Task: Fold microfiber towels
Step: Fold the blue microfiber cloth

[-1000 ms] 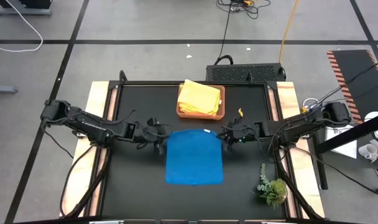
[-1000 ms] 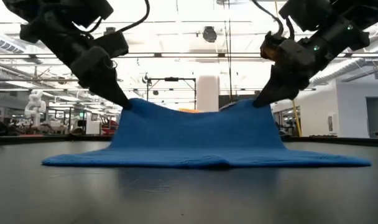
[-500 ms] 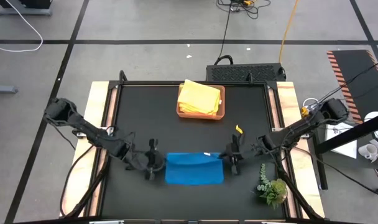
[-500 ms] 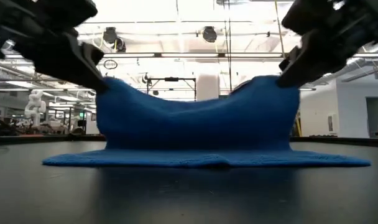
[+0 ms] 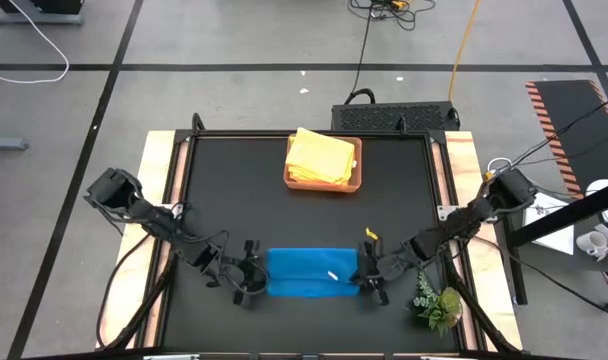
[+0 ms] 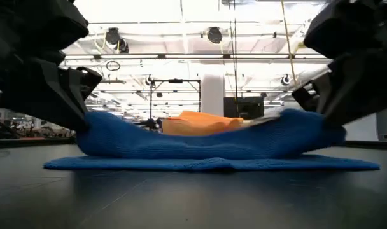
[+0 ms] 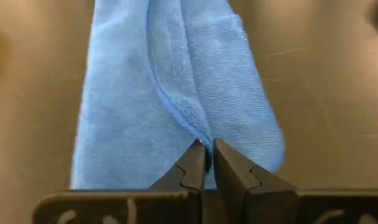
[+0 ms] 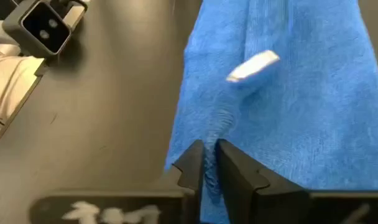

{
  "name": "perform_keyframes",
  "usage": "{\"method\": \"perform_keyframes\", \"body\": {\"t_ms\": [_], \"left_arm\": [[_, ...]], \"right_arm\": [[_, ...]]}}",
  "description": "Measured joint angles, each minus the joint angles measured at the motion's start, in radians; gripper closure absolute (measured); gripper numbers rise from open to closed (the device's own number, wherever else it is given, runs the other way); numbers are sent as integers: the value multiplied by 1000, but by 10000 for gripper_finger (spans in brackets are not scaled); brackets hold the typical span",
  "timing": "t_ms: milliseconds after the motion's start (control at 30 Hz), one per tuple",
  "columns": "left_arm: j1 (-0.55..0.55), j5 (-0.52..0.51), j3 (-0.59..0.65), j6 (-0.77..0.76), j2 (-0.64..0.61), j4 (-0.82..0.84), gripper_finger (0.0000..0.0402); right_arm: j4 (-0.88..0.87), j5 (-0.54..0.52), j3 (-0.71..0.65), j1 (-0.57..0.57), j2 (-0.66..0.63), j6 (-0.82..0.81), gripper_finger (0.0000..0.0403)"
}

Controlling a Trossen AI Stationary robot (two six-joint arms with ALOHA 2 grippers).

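High view: the blue towel (image 5: 311,273) lies doubled between the left gripper (image 5: 250,281) and right gripper (image 5: 370,277); first fold nearly laid.

Low view: its pinched edge sags just above the worktop (image 6: 193,197).

Wrist views: each gripper pinches a corner; releasing seems next.

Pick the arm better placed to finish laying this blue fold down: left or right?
Neither alone. The left gripper and right gripper each pinch a corner of the blue towel at opposite ends, level near the table.
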State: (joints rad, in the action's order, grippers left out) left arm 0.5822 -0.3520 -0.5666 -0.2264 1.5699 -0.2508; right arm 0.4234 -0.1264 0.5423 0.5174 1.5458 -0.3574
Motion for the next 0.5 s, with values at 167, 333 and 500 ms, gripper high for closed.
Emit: {"method": "perform_keyframes", "body": {"t_ms": [167, 333, 500], "left_arm": [[24, 24, 0, -76, 0, -19, 342], [59, 74, 0, -130, 0, -11, 327], [69, 60, 0, -102, 0, -49, 324]], "right_arm": [[15, 0, 0, 36, 7, -39, 321], [10, 1, 0, 67, 7, -78, 287], [3, -44, 0, 64, -17, -82, 274]]}}
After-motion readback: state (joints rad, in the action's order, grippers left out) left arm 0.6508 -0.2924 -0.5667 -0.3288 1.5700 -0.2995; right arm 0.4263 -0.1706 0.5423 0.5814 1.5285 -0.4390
